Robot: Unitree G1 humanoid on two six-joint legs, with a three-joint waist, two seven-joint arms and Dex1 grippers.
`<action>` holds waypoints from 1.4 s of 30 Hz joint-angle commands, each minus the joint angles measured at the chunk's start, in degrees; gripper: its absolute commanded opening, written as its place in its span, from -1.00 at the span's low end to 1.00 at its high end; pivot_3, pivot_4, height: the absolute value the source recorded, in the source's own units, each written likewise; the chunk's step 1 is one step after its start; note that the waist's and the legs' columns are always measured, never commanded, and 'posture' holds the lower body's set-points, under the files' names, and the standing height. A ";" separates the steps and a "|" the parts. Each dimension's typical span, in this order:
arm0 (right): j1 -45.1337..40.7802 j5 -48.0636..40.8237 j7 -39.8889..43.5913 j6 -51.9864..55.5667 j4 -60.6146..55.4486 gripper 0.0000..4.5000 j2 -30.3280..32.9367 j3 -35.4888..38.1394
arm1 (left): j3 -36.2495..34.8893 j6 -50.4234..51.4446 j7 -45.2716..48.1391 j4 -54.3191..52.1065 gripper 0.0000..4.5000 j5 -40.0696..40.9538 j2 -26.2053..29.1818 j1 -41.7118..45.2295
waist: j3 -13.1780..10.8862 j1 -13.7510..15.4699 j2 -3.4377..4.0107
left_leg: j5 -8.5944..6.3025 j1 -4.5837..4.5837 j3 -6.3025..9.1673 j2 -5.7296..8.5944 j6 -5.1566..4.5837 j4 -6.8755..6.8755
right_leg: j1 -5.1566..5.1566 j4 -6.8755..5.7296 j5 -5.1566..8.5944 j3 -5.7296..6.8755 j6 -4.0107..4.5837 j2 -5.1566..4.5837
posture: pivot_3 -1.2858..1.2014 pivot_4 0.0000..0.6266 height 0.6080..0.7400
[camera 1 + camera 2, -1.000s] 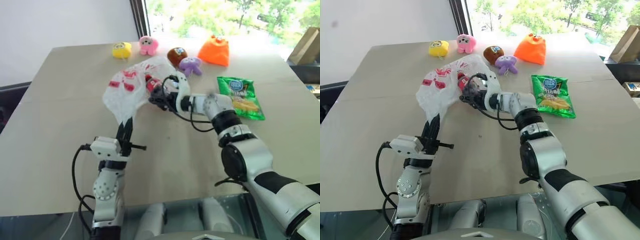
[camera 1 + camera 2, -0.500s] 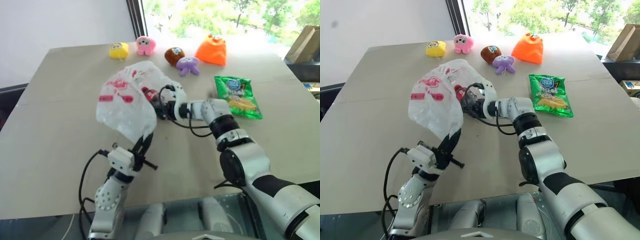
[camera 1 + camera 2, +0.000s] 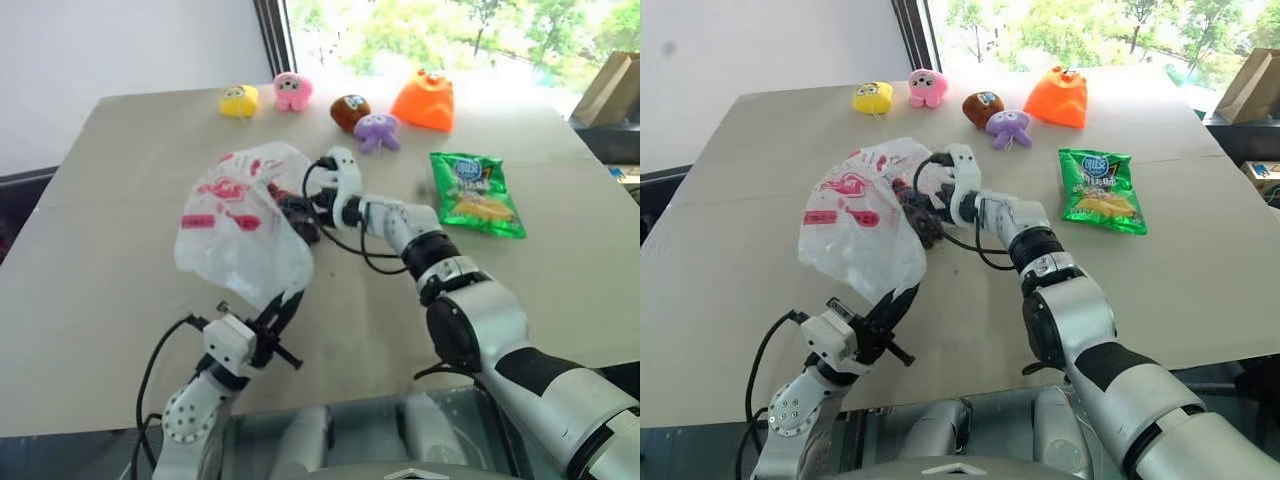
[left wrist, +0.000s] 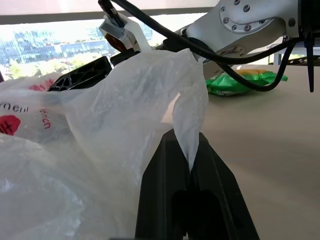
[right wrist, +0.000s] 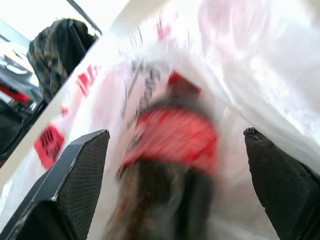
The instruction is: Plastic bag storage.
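Left gripper [image 4: 191, 165] pinches the plastic bag [image 3: 240, 225] above the tan table [image 3: 120, 200] by a window [image 3: 400, 30]; right gripper [image 5: 175, 170] gapes wide.

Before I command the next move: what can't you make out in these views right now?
- Right gripper fingertips: head views, veiled by the plastic bag.
- Dark red item between the open fingers: right wrist view, blurred, unidentifiable.
- Just what is inside the bag: film blurs it.
- Left gripper, pinching the bag: base cut by the frame edge.
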State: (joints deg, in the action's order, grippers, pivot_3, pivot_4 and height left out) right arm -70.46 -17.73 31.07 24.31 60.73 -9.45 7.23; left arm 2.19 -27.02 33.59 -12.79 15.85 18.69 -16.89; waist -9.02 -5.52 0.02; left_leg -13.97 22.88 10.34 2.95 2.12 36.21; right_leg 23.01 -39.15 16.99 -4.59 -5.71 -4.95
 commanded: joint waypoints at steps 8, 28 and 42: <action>10.19 2.42 17.30 -17.10 -22.76 0.99 5.01 -8.35 | -1.08 -0.89 -0.67 -0.81 -1.00 0.43 -0.95 -0.38 | 0.01 0.25 -0.01 | 0.00 0.00 0.02 0.00 0.00 0.04 | -0.05 0.02 0.00 0.02 -0.01 -0.01 | 0.03 -0.52 1.00; 4.38 15.96 -4.70 -25.85 2.51 0.64 5.68 -10.19 | -2.41 -0.50 0.20 0.62 -1.00 0.76 -0.79 1.27 | 0.01 0.04 0.00 | 0.00 -0.27 -0.10 -0.03 0.00 0.11 | 0.01 -0.55 0.00 -0.10 0.01 0.06 | 0.03 -0.52 1.00; 3.37 14.31 -9.79 -27.09 3.45 -0.96 9.98 -4.58 | -4.99 0.73 -0.88 1.67 -1.00 2.95 -0.92 3.89 | 0.01 0.13 0.01 | 0.01 -0.27 -0.09 -0.03 0.00 0.11 | 0.00 -0.56 0.01 -0.10 0.01 0.06 | 0.03 -0.52 1.00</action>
State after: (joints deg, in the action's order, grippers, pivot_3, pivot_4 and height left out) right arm -65.28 -1.35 23.24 -0.71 66.34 -0.76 0.02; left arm -0.67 -26.55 33.47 -10.58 17.22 17.61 -13.64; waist -9.01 -5.38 0.03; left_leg -13.97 22.62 10.26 2.92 2.12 36.33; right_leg 23.02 -39.71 16.99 -4.68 -5.69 -4.89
